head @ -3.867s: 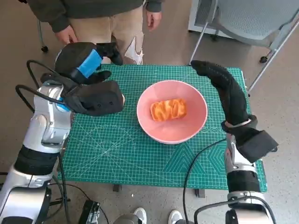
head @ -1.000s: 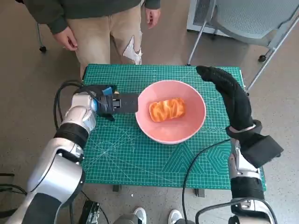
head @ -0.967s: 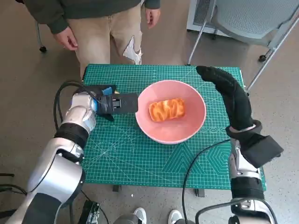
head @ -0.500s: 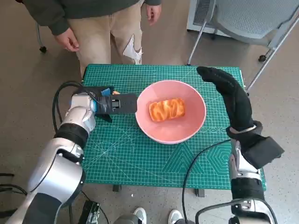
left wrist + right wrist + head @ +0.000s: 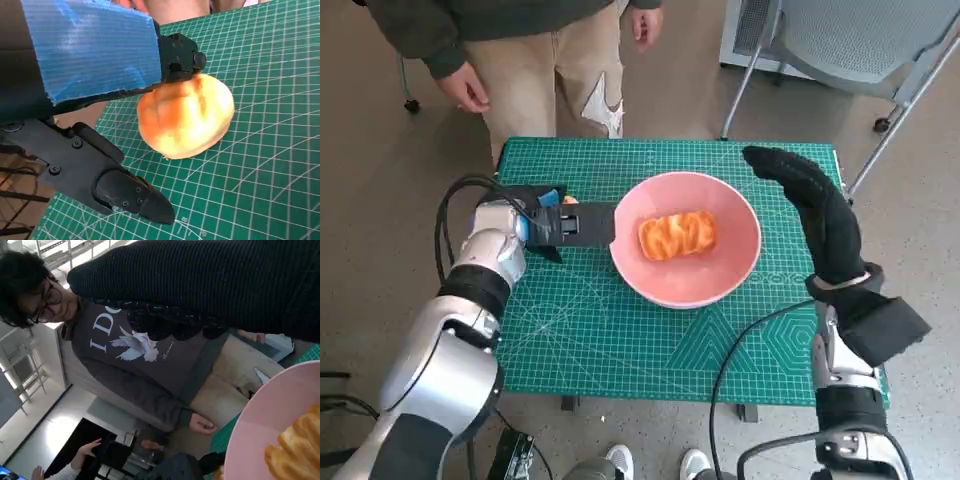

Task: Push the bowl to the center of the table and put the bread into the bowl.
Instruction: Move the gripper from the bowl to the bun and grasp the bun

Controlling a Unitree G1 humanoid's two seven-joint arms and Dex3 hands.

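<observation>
Right now I see my left hand (image 5: 563, 224) lying low over the green cutting mat (image 5: 620, 330), forearm angled in from the table's left edge, fingers reaching toward the pink bowl (image 5: 730, 262) and ending right at its near rim. From the left wrist camera, a round golden bread roll (image 5: 186, 115) sits on the mat directly under that hand, with the upper fingers (image 5: 177, 52) resting on its top and a lower black finger stretched out just beside it, apart from the roll; I cannot tell whether the hand really grips it. My right hand (image 5: 807, 197) is raised on the far side of the bowl from the left, the gloved fingers arching over the bowl's outer rim, loosely together and holding nothing that I can see. The bowl sits between my two hands, about mid-table, with a twisted orange pastry (image 5: 677, 234) lying in its middle. Beyond the left hand, a person (image 5: 530, 40) stands at the table's far edge
</observation>
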